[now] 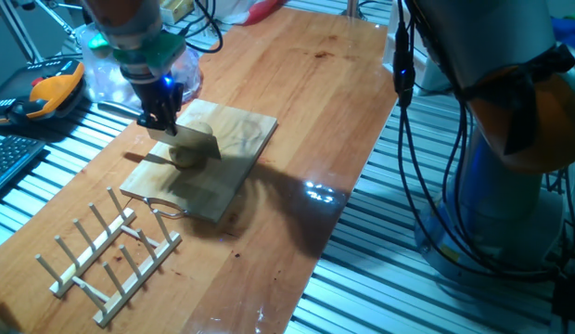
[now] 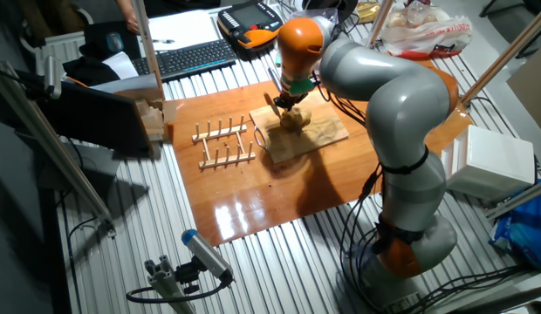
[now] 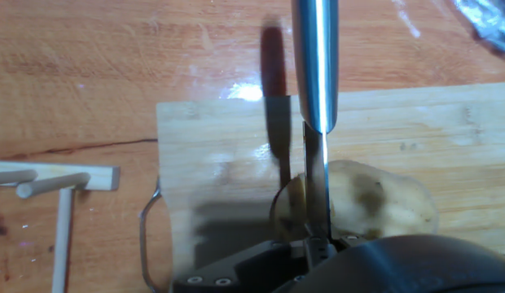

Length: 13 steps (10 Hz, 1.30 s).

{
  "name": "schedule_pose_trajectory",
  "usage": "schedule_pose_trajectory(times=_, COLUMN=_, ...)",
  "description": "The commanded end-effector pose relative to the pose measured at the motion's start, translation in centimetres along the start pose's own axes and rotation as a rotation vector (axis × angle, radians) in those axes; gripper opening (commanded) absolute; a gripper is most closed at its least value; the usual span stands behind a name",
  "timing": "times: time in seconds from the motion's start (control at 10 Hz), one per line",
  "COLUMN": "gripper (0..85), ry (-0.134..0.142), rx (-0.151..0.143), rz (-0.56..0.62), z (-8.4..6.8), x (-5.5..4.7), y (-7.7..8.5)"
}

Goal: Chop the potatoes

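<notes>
— Where on the table? 
— Potato (image 3: 383,203) on the wooden cutting board (image 1: 234,139), mid-table, just right of the wooden peg rack (image 1: 107,250). 
— And the gripper (image 1: 161,119)? 
— Clamped on a knife (image 3: 316,98), directly above the potato. 
— Blade position? 
— Just above the potato near its left end; potato still whole. 
— Anything else nearby? 
— Wire loop (image 3: 151,236) at the board's left edge; clear plastic bag (image 1: 102,74) at the back right.
</notes>
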<state>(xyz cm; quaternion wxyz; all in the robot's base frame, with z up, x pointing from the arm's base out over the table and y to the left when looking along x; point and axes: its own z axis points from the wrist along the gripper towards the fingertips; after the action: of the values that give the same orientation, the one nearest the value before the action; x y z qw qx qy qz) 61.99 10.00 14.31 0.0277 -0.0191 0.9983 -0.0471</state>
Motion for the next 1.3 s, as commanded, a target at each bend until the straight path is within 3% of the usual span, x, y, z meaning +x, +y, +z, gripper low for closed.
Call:
schedule_pose_trajectory(times=0.0, gripper=0.0, ry=0.000, rx=0.000, rz=0.001, z=0.1, x=0.0, y=0.0)
schedule_pose_trajectory(times=0.5, gripper=0.0, ry=-0.002, rx=0.026, rz=-0.002, z=0.9, x=-0.3, y=0.0)
schedule_pose_trajectory(times=1.2, gripper=0.0, ry=-0.013, rx=0.022, rz=-0.004, z=2.8, x=-0.4, y=0.3)
